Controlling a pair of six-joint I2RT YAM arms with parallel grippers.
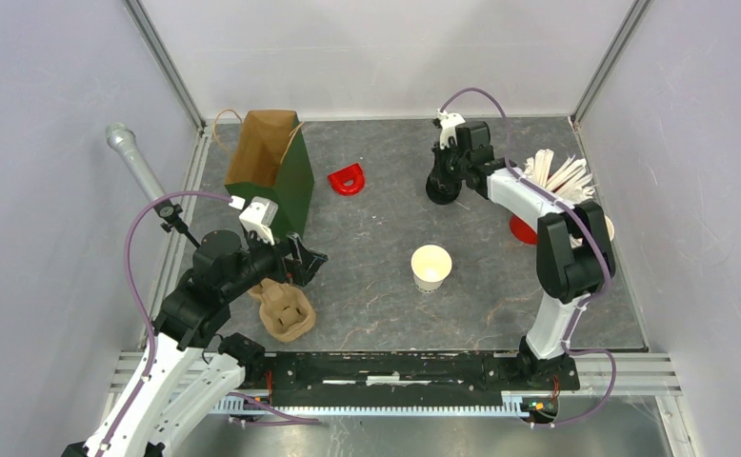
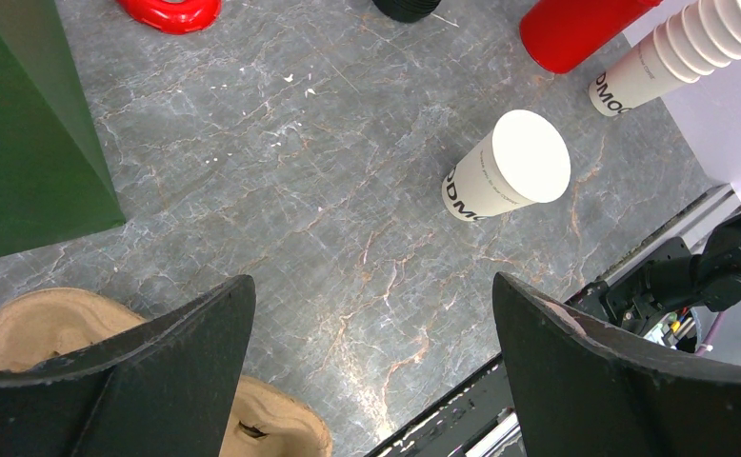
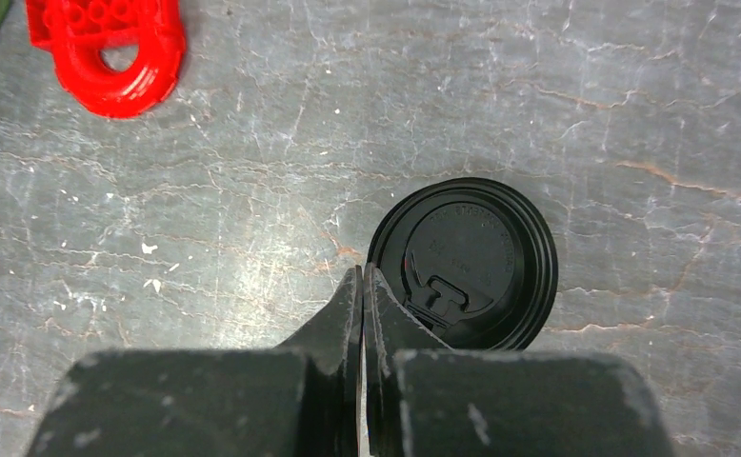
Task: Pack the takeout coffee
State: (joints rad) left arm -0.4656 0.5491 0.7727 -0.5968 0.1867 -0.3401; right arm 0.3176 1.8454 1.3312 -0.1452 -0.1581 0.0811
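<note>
**Op:** A stack of black lids stands on the table (image 1: 386, 314), far side, sip tab up. My right gripper (image 3: 361, 284) is over by its left rim, fingers pressed together. Can't tell if the rim is nipped between them or not.

**QA:** Why there?

**Op:** The rim is the only edge a flat lid offers, so I come in from the side. That's my read.

**QA:** Where's the coffee?

**Op:** Just the paper cup (image 1: 430, 267), mid-table, upright, top open, no lid on it. It's well apart from the lids. Nothing counts as a finished takeout coffee yet; I'd say the lid goes on first.

**QA:** Left arm?

**Op:** My left gripper (image 2: 371, 284) hangs wide apart and holds nothing. It's by the pulp cup carrier (image 1: 284, 309), near the green paper bag (image 1: 276, 171). Looks parked at the packing end, out of the right arm's way.

**QA:** Bag?

**Op:** Standing at back left, mouth open and ready to load. The carrier lies in front of it; can't say if they touch.

**QA:** Distractors?

**Op:** Red cup of white sticks (image 2: 581, 33) and the stack of lidless cups (image 2: 681, 48) sit side by side at the right edge. A red plastic piece (image 3: 110, 52) lies between bag and lids. Leave all three.

**QA:** Risk?

**Op:** A thin lid may slide or flip if the pinch is shallow.
</note>
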